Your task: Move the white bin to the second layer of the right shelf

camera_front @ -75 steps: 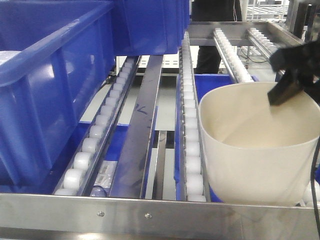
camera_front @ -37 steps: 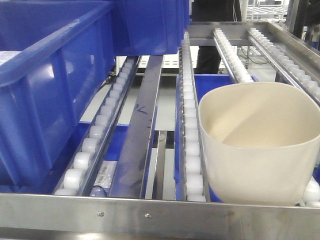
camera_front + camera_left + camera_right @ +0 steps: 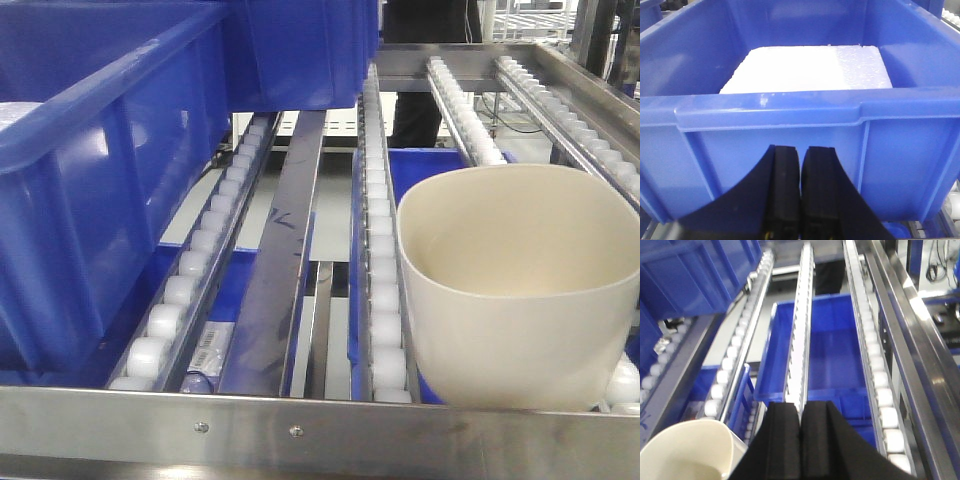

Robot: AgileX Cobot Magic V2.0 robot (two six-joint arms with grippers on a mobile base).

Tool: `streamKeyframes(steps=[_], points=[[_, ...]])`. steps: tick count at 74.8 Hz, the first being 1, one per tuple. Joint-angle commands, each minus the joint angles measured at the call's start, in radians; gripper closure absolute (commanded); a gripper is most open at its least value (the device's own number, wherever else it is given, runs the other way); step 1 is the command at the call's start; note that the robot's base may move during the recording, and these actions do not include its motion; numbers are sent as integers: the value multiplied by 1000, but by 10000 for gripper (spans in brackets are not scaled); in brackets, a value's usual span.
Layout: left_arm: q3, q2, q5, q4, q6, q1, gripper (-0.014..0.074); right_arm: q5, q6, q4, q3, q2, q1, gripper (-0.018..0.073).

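Note:
The white bin stands upright on the roller tracks of the right shelf second layer, at the front right just behind the steel front bar. Its rim also shows in the right wrist view at the bottom left. My right gripper is shut and empty, above and to the right of the bin, apart from it. My left gripper is shut and empty, right in front of a blue crate's wall. Neither gripper shows in the front view.
A large blue crate fills the left of the shelf level and holds a white foam block. A second blue crate stands behind it. More blue crates sit on the level below. A steel side rail runs along the right.
My right gripper, which was over the bin's right rim two seconds ago, has left the front view. The bin stays on the rollers in much the same place.

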Motion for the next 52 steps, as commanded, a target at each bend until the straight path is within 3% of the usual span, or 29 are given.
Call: streamKeyframes(steps=[1, 52], points=[[37, -14, -87, 0, -5, -4, 512, -89, -4, 4, -27, 2, -8, 504], [37, -14, -87, 0, -5, -4, 512, -66, -4, 1, -16, -51, -10, 504]])
